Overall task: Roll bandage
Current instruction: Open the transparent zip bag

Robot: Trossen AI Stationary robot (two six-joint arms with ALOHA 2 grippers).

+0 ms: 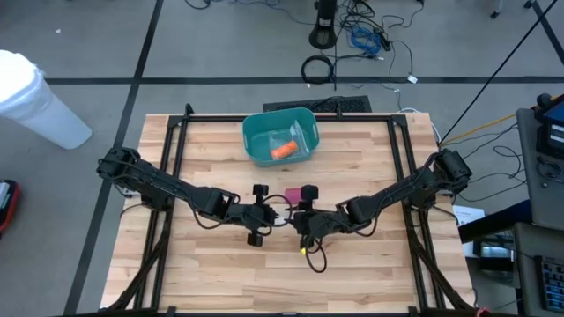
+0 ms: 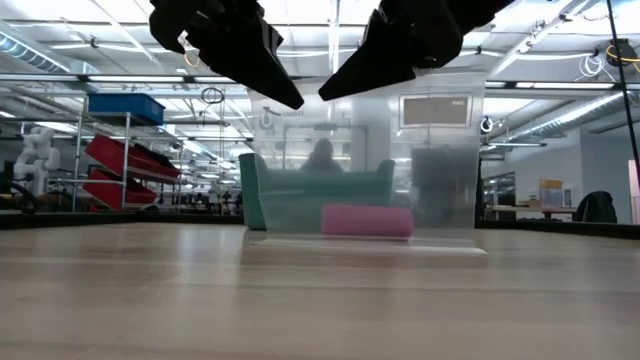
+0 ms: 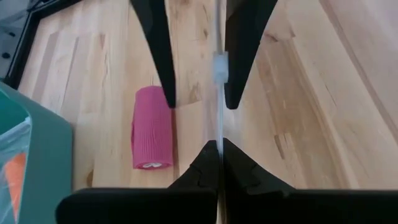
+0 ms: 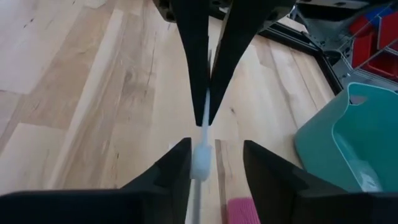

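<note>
Pink rolled bandage [image 3: 152, 129] lying on light wooden table [image 1: 352, 273], near teal plastic bin [image 1: 256, 141], seemingly already rolled. Left claw [image 3: 199, 99] above, shut on top edge of clear plastic zip bag. Right claw [image 4: 214, 163] half-open around same bag, gripping nothing. Remaining work unclear.

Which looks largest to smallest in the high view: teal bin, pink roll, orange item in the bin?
1. Teal bin, by far the largest.
2. Orange item inside the bin.
3. Pink roll, partly hidden by the arms, so only a sliver shows; its rank against the orange item is unsure.
</note>
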